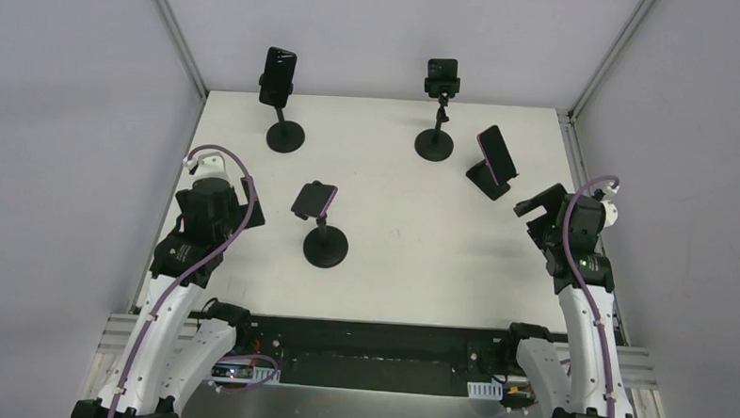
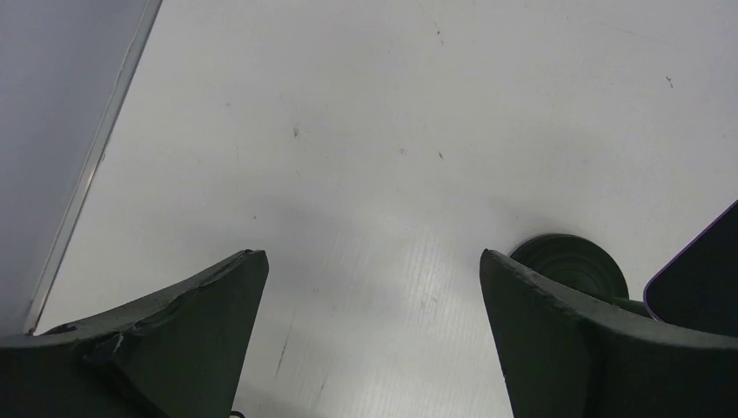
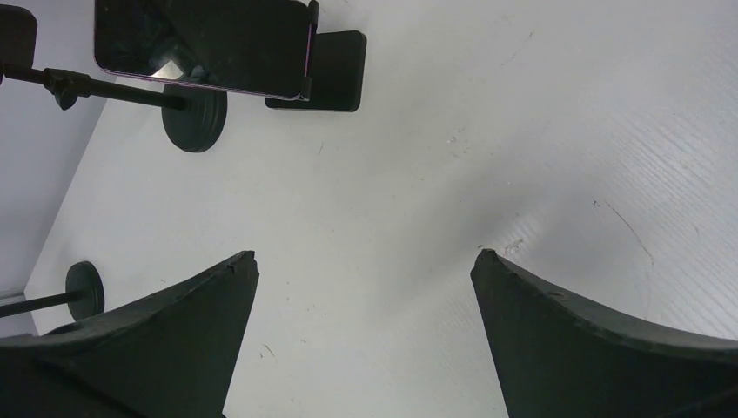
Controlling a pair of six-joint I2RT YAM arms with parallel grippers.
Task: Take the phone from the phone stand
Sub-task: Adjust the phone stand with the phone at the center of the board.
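Several dark phones sit on black stands on the white table. A purple-edged phone (image 1: pixel 314 200) is on a round-base stand (image 1: pixel 326 248) near the middle. Another phone (image 1: pixel 496 150) leans on a flat stand (image 1: pixel 488 182) at the right. My left gripper (image 1: pixel 246 208) is open and empty, left of the middle stand. In the left wrist view its jaws (image 2: pixel 367 254) stand wide apart, with the stand base (image 2: pixel 570 266) and a phone corner (image 2: pixel 701 287) at the right. My right gripper (image 1: pixel 539 199) is open and empty near the leaning phone (image 3: pixel 204 43); its jaws (image 3: pixel 364 254) stand wide apart over bare table.
Two more phones stand on tall round-base stands at the back, one at the back left (image 1: pixel 278 76) and one at the back middle (image 1: pixel 442 77). Grey walls and metal frame posts close in the table on the left, right and back.
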